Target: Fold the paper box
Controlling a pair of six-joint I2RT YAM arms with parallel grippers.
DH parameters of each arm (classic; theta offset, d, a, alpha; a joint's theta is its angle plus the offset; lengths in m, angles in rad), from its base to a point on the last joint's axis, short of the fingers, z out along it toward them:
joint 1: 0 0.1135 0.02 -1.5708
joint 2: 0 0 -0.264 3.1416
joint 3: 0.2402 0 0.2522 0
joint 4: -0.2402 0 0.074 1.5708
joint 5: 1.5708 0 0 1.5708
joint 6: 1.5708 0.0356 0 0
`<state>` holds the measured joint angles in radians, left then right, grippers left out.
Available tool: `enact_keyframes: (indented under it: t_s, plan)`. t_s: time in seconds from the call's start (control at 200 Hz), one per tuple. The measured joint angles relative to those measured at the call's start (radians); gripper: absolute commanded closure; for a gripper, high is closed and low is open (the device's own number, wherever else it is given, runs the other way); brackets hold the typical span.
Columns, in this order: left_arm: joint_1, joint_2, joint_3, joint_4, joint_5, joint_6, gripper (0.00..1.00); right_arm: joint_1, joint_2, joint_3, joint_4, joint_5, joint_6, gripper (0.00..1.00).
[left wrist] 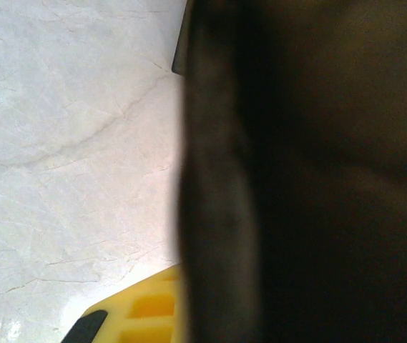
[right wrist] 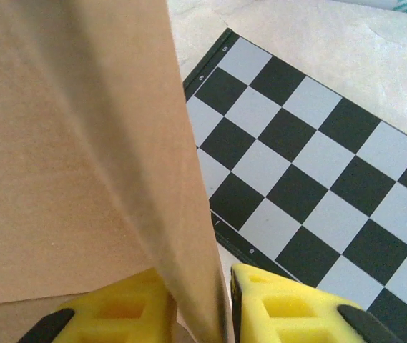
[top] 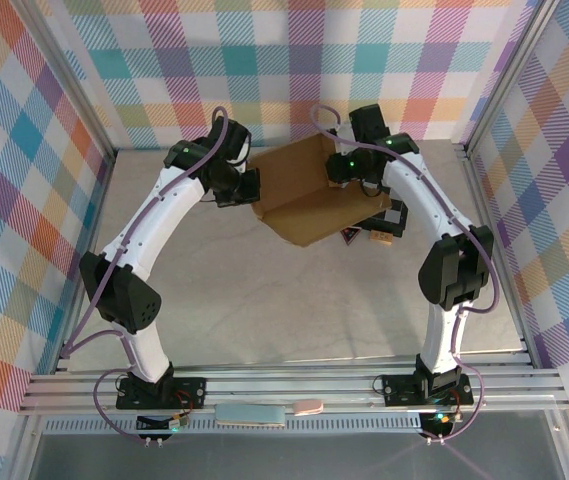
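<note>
the paper box (top: 304,195) is plain brown unmarked cardboard, its panels half raised into an open wedge at the far middle of the table (top: 264,300), between my two wrists. my left gripper (top: 242,187) is clamped tight on its left edge, which looms dark and blurred at that wrist's camera. my right gripper (right wrist: 202,311) stands slightly parted astride an upright wall, a thin gap beside one yellow pad (right wrist: 282,307), with the checkered board (right wrist: 310,186) lying beyond

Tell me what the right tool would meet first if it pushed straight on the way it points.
The paper box: its brown panel stands between the fingers of the right tool and runs ahead, so the tool would likely slide further along it. Beyond lies the checkered board, depth unclear.
</note>
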<state>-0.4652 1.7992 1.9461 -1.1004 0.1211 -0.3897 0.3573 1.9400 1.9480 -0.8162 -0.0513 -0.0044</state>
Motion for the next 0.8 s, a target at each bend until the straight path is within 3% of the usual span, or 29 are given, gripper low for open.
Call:
enact_keyframes:
  t_s: [0.295,0.4,0.515,0.665,0.8]
  plan:
    - [-0.004,0.0,0.0,0.009,0.002,0.0,1.0,-0.001,0.0,0.09,-0.034,0.07,0.007,0.62]
    - [-0.004,0.0,0.002,0.016,0.01,0.0,1.0,-0.01,0.007,0.132,-0.051,0.066,0.018,0.77]
    - [-0.006,0.0,0.003,0.037,0.017,0.0,1.0,-0.014,0.034,0.193,-0.073,0.053,0.018,0.83]
    - [-0.006,0.0,0.011,0.034,0.018,0.002,1.0,-0.011,0.054,0.203,-0.09,0.058,0.002,1.0]
    - [-0.01,0.002,0.011,0.023,0.019,0.005,1.0,0.019,0.074,0.203,-0.093,0.147,-0.018,1.0]
